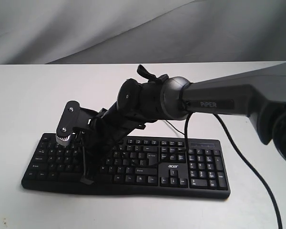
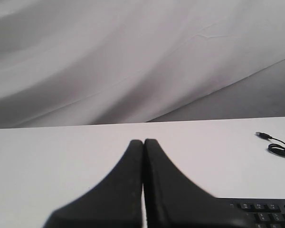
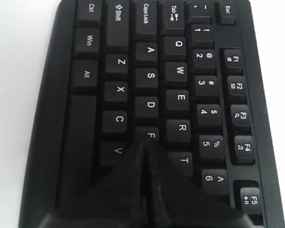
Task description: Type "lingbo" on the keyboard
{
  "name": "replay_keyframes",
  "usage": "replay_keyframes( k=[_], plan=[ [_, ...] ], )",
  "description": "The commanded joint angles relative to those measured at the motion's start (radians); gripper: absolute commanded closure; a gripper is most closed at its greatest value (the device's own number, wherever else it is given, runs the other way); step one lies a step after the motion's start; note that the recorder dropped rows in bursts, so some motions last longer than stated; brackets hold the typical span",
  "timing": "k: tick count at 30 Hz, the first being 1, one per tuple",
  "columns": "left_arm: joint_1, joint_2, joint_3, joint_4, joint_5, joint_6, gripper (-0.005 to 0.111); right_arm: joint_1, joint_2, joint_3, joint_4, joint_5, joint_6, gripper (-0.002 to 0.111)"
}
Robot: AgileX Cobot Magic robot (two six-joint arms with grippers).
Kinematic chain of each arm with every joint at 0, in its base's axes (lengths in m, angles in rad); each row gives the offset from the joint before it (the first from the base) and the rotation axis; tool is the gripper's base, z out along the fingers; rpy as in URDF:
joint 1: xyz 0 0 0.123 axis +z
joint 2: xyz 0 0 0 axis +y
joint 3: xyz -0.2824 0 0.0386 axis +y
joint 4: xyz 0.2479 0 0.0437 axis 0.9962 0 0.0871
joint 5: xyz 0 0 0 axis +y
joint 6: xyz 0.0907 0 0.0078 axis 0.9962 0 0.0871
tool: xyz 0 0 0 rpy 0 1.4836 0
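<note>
Black keyboard (image 1: 148, 164) lies long-axis left-to-right on the white worktop (image 1: 28, 95), the right pincer (image 3: 143, 152) pressed together over its left half beside the F key (image 3: 151, 136), nearer than the equally closed left pincer (image 2: 143, 142).

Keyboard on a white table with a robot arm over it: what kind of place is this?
Probably a robot test lab, not a home: a white table, a grey cloth backdrop hung behind it, and a PIPER-marked robot arm reaching over the black acer keyboard.
</note>
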Motion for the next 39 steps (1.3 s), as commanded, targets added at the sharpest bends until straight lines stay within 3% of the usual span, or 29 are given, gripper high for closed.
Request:
replay_keyframes(
  k=[1,39],
  plan=[
    [-0.007,-0.005,0.005,0.0,-0.009,-0.002,0.106,0.001,-0.002,-0.009,0.003,-0.006,0.005,0.108],
    [-0.007,-0.005,0.005,0.0,-0.009,-0.002,0.106,0.001,0.032,-0.006,0.032,-0.032,-0.012,0.108]
  ],
)
